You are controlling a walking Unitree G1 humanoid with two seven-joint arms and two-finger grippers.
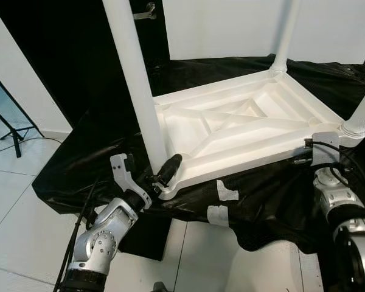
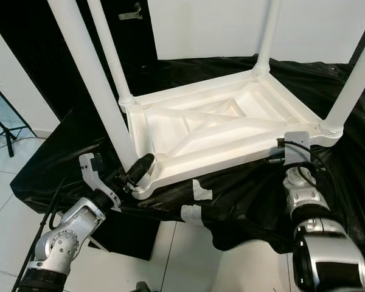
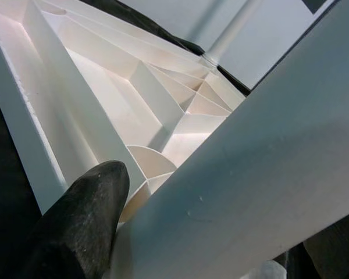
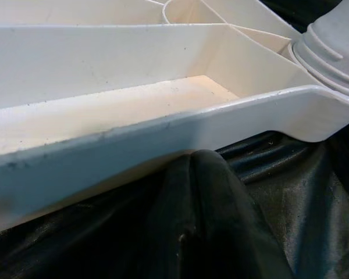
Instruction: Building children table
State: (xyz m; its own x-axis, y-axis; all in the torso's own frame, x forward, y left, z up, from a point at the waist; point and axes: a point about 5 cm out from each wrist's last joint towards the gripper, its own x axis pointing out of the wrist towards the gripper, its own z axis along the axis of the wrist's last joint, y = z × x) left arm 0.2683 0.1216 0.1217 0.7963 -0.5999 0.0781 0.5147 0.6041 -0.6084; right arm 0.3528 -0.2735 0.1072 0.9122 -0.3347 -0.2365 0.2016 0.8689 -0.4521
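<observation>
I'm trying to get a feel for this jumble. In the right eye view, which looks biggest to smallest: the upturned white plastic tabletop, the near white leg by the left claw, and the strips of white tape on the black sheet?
1. Upturned white plastic tabletop.
2. Near white leg, though closeness to the camera enlarges it.
3. Strips of white tape; the two look alike.

Staged indoor recording space: white walls (image 1: 231,24), pale tiled floor (image 1: 12,201), black plastic sheeting (image 1: 97,164) taped over a platform, tripod stand (image 1: 9,131) alongside.
</observation>
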